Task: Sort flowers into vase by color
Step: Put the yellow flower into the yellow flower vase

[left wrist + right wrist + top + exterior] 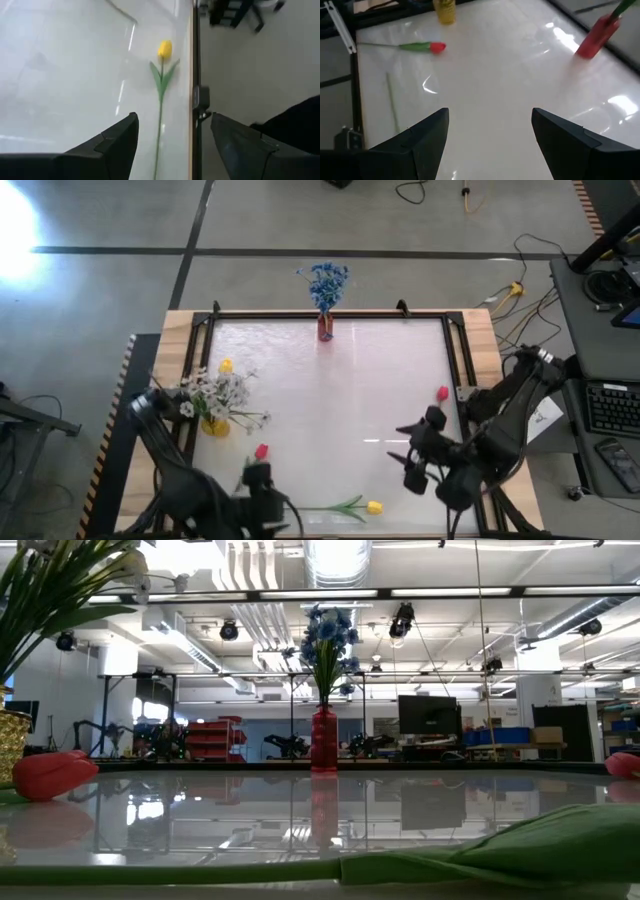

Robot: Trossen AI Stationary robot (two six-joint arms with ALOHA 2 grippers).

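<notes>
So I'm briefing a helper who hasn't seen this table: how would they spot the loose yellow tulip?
Start at the white table and go to its near edge, between the two arms. The yellow tulip lies flat there on its long green stem, the only loose yellow bloom; the other loose tulips are red.

Red tulip lying near the worktop's left front: stem hidden under the left arm. Yellow-gold vase at the left edge: mostly covered by white sprays. Red tulip head by the right edge: stem too small to trace.
</notes>
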